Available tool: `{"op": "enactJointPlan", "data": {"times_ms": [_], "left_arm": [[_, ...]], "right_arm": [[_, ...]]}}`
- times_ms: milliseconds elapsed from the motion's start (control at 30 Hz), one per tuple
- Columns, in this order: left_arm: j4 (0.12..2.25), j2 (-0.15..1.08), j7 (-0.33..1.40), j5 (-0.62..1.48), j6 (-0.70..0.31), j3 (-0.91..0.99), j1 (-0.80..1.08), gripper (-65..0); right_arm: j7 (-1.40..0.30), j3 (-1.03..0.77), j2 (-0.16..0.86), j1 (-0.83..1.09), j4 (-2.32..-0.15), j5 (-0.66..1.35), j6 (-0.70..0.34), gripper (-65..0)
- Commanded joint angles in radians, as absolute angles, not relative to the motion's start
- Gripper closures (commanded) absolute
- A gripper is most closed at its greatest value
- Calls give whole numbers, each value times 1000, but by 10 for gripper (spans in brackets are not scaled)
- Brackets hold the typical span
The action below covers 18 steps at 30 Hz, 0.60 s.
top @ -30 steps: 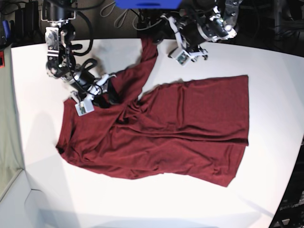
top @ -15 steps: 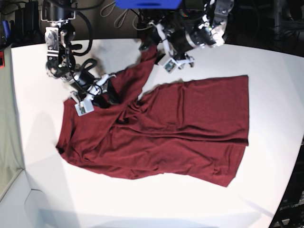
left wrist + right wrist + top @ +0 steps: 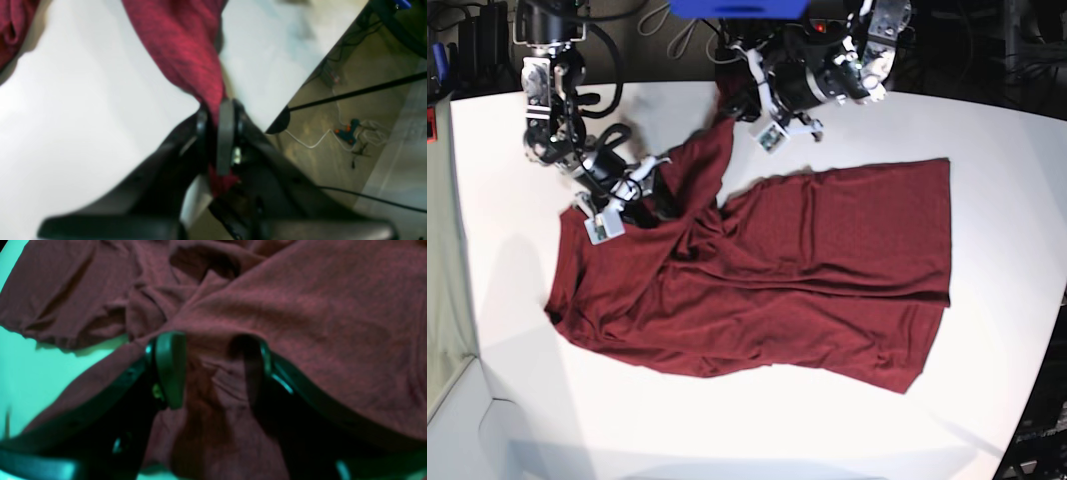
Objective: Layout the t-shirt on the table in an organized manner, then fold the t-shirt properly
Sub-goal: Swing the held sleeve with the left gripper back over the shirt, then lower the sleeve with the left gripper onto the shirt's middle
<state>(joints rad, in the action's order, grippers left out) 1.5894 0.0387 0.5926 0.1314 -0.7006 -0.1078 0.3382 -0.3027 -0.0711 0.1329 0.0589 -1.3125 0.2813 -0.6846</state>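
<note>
The dark maroon t-shirt (image 3: 827, 250) lies crumpled across the white table (image 3: 507, 330), its body spread to the right and one sleeve stretched toward the back edge. My left gripper (image 3: 730, 107) is shut on that sleeve partway along, near the back edge. In the left wrist view its fingers (image 3: 225, 133) pinch the red fabric (image 3: 186, 50), which rises away from them. My right gripper (image 3: 657, 202) rests open on the bunched shoulder area at the left. In the right wrist view its two fingers (image 3: 170, 366) stand apart with wrinkled t-shirt fabric (image 3: 333, 323) under and between them.
The table's back edge (image 3: 277, 123) runs just beside the left gripper, with floor and cables (image 3: 347, 133) beyond it. A blue object (image 3: 737, 8) and cables sit behind the table at the top of the base view.
The left gripper has come left and down to the sleeve and shut on it. The sleeve now leans further left. The right arm has not moved.
</note>
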Motion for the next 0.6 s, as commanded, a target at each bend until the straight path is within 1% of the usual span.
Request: {"op": "enactJointPlan", "data": {"times_ms": [0, 100, 300, 433, 567], "left_arm": [[1610, 44, 582, 134, -696, -91, 332, -3], [1649, 44, 581, 134, -608, -79, 308, -1], [1799, 45, 582, 134, -513, -79, 252, -1], [1894, 44, 582, 134, -464, -88, 197, -1], [1920, 35, 582, 134, -441, -88, 127, -1]], "right_arm": [[-278, -73, 140, 45, -1328, 298, -698, -289], [-278, -73, 140, 45, -1328, 298, -698, -289], [-278, -73, 140, 45, -1328, 298, -698, -289], [-278, -71, 156, 45, -1328, 298, -698, -289], [-278, -71, 157, 45, -1328, 298, -698, -289]]}}
